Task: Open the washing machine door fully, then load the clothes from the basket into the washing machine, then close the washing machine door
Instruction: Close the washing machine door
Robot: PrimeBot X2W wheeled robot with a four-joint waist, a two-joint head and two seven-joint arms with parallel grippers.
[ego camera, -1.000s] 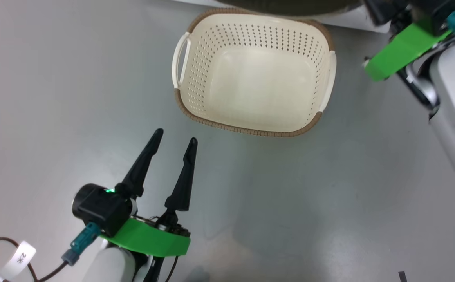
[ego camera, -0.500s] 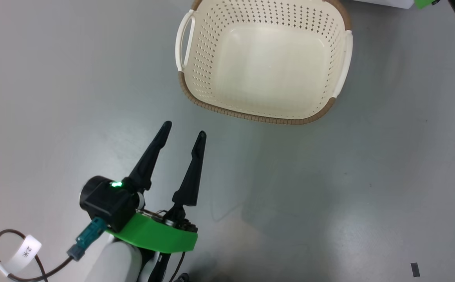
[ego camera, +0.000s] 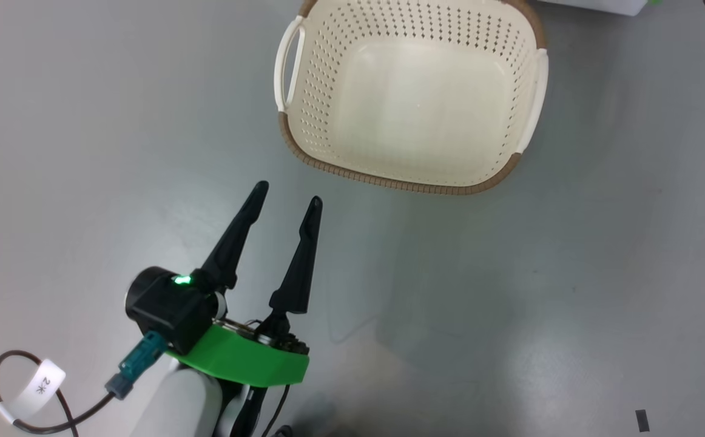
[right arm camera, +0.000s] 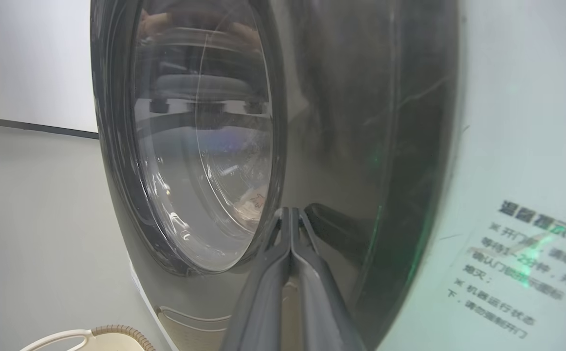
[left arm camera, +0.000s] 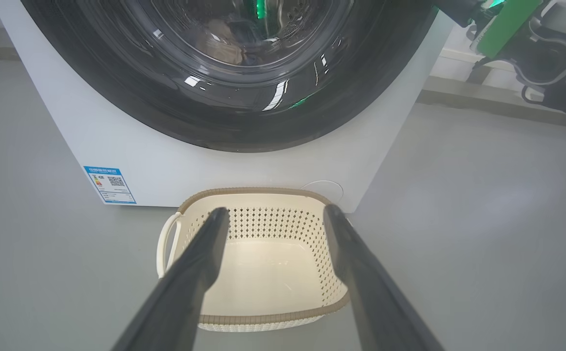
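Note:
The basket stands on the floor with nothing inside it, right in front of the washing machine. The washing machine door lies flush against the white front. Behind its glass a bit of the clothes shows, pale with an orange print. My left gripper hovers open just short of the basket's near left corner, nothing between its fingers. In the right wrist view my right gripper is shut on nothing, its tips at or very near the door's glossy black rim.
Grey floor surrounds the basket on the left, right and near sides. A blue label sits low on the machine's front. The green mount of my right arm hangs beside the machine's right edge. A cable loop trails from my left wrist.
The head camera has shifted, so the basket sits higher and further right in the picture. The right arm's green mount has slid off the top right corner. Both grippers keep their states.

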